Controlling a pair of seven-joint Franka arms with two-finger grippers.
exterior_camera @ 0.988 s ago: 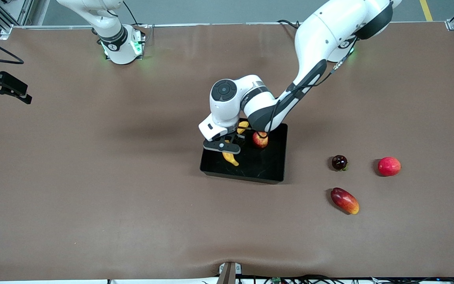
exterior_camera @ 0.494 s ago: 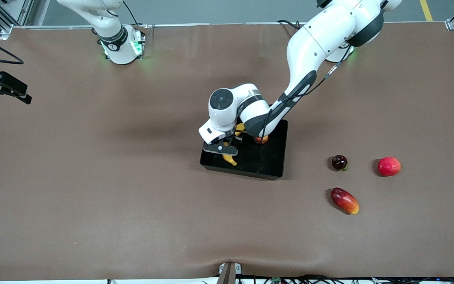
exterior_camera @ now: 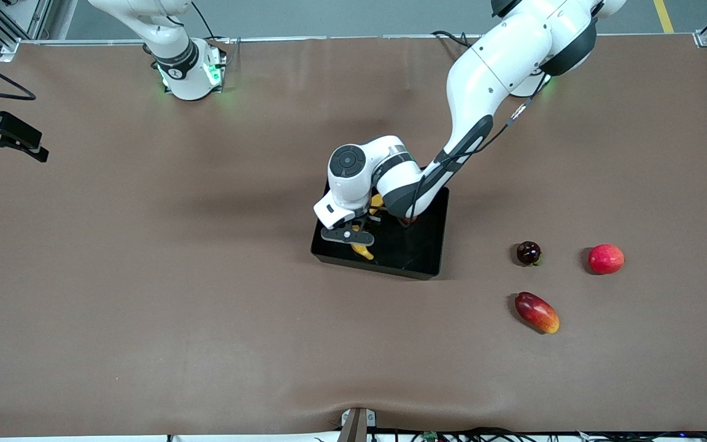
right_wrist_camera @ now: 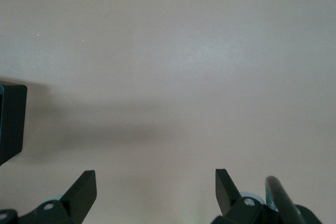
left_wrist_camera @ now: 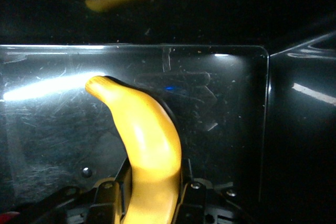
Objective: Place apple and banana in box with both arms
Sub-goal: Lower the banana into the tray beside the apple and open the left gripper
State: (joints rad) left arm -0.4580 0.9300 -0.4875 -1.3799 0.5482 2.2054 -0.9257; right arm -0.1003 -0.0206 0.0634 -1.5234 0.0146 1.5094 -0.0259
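Observation:
The black box [exterior_camera: 418,255] sits mid-table. My left gripper [exterior_camera: 353,236] is low inside it, shut on the yellow banana [exterior_camera: 364,251]. In the left wrist view the banana [left_wrist_camera: 147,135] runs out from between the fingers of the left gripper [left_wrist_camera: 154,198] over the glossy box floor [left_wrist_camera: 226,108]. Only a sliver of the apple [exterior_camera: 410,220] shows in the box, under the left arm's wrist. My right gripper [exterior_camera: 22,144] waits open and empty over bare table at the right arm's end. It also shows in the right wrist view [right_wrist_camera: 156,182].
On the table toward the left arm's end lie a small dark round fruit [exterior_camera: 528,253], a pinkish-red round fruit [exterior_camera: 606,258] and an oval red-and-yellow mango [exterior_camera: 536,312], which is nearest the front camera.
The left arm has shifted over the box with the banana, and its wrist now covers most of the apple. The box has slid slightly away from the front camera. The right arm has not moved.

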